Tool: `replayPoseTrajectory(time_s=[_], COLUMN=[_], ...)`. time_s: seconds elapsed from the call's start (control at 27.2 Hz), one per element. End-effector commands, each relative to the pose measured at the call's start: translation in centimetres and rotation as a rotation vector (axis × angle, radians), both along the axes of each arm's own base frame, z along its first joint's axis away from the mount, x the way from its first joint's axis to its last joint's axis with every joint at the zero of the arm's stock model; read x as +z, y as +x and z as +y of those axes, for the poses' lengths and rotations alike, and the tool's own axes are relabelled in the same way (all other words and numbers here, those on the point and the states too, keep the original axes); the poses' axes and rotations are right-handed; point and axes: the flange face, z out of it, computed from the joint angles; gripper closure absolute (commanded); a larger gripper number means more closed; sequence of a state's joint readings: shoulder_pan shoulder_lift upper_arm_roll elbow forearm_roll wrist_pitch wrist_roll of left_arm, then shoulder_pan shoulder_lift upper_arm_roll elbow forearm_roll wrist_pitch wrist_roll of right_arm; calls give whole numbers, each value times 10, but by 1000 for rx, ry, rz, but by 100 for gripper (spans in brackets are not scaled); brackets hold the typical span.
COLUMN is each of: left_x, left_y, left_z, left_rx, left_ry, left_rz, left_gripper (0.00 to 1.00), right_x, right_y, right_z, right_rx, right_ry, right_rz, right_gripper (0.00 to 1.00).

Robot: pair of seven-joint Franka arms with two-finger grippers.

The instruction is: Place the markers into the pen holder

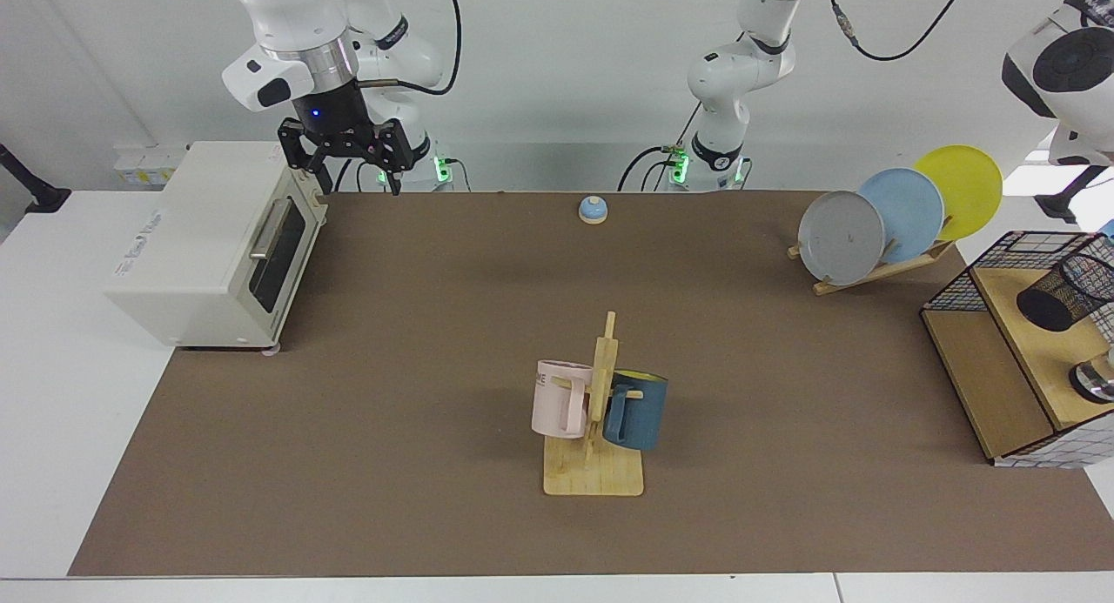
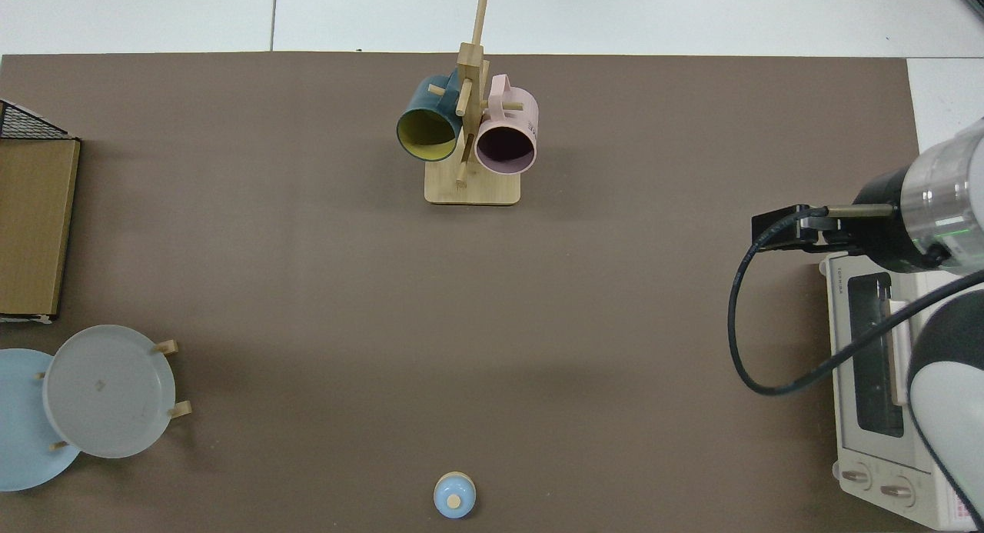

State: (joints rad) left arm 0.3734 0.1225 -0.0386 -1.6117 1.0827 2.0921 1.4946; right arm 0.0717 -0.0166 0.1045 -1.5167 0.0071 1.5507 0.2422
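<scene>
While the pen holder (image 1: 1069,292) stands upright on the wooden board of the wire-grid shelf (image 1: 1001,385) at the facing view's three o'clock edge, no marker shows. Well apart, at ten o'clock, the right tool (image 1: 355,170) hangs released, fingers spread, just beside the toaster oven (image 1: 209,246) on the worktop (image 1: 418,342). The left tool is out of view.

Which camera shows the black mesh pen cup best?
The facing view. There the pen holder sits on the wire shelf at the picture's right edge, partly cut off. The top view shows only the shelf's corner, not the cup.
</scene>
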Motion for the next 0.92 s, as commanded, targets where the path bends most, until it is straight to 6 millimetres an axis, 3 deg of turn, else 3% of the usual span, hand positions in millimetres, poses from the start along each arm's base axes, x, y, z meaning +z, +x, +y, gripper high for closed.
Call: replayPoseTrajectory(time_s=[0.0,0.18,0.33,0.48,0.62,0.88], left_x=[-4,-8,-7,-11,-25,-59], left_y=[-2,-3,2,2,2,11], left_z=[-5,-6,-23,-23,-24,-9], left_rx=[-2,5,-7,0,0,14], left_ry=[-7,-16,-15,-18,-31,-31], left_rz=[-14,-16,-7,3,18,50], left_gripper=[100,100,100,100,100,100], right_x=[3,3,3,3,3,3], right_y=[3,3,3,3,3,3], right_z=[0,-2,-1,-1,-2,0], right_rx=[-16,-19,-17,-17,-19,-16], right_ry=[21,21,21,21,21,21], right_rz=[-12,-12,-12,-12,-12,-12], right_gripper=[0,0,0,0,0,0])
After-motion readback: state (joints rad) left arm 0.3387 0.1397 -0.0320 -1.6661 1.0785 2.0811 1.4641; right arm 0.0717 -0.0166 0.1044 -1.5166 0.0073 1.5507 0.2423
